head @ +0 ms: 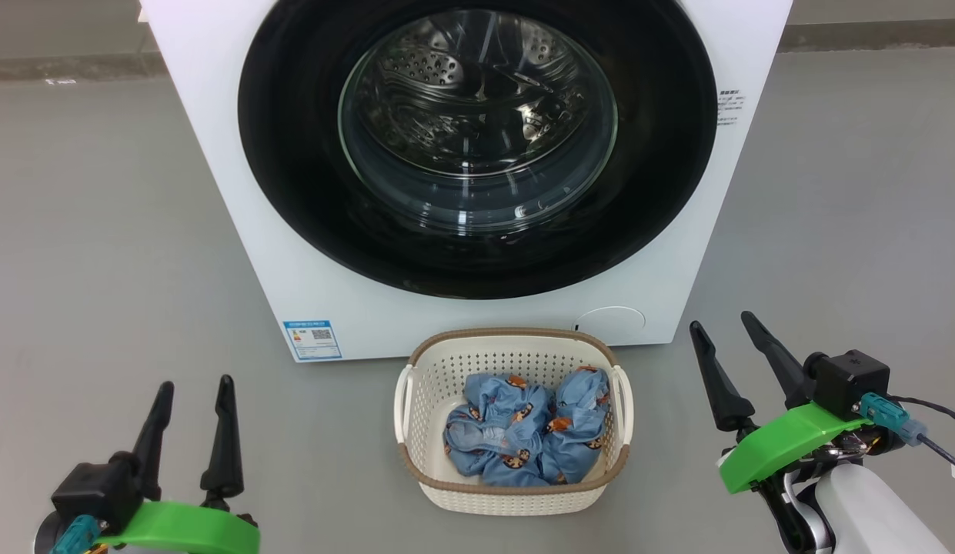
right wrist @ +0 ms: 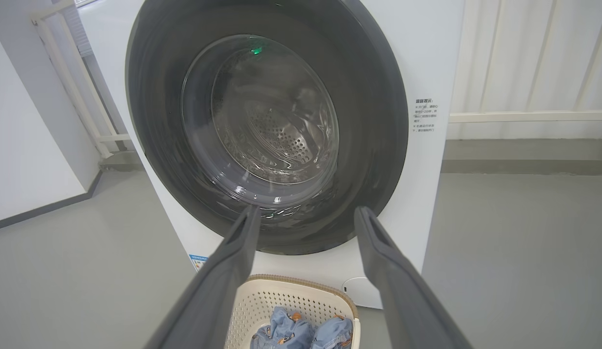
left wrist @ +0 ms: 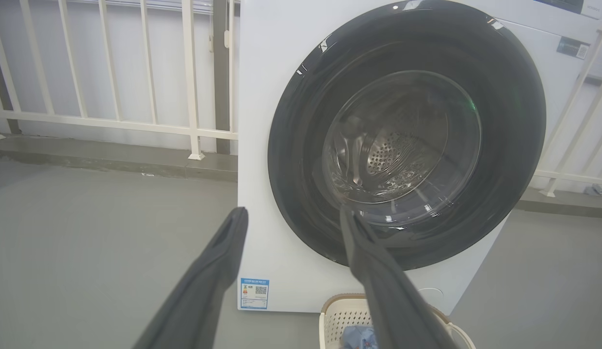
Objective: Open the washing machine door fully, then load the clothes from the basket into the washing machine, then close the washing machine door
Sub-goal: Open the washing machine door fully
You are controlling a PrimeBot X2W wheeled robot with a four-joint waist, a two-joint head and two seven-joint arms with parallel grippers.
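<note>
Starting on step one, I hold my left claw (head: 196,382) and right claw (head: 720,319) wide and empty beside the basket (head: 515,335) of clothes (head: 523,431), and the washing machine door (head: 292,192) is shut, so next I think I must grab its edge and pull.

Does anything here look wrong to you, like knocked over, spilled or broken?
Nothing stands out. The washing machine door is shut and looks undamaged, the basket stands upright in front of it, and the clothes lie bundled inside the basket, none spilled over its rim.
</note>
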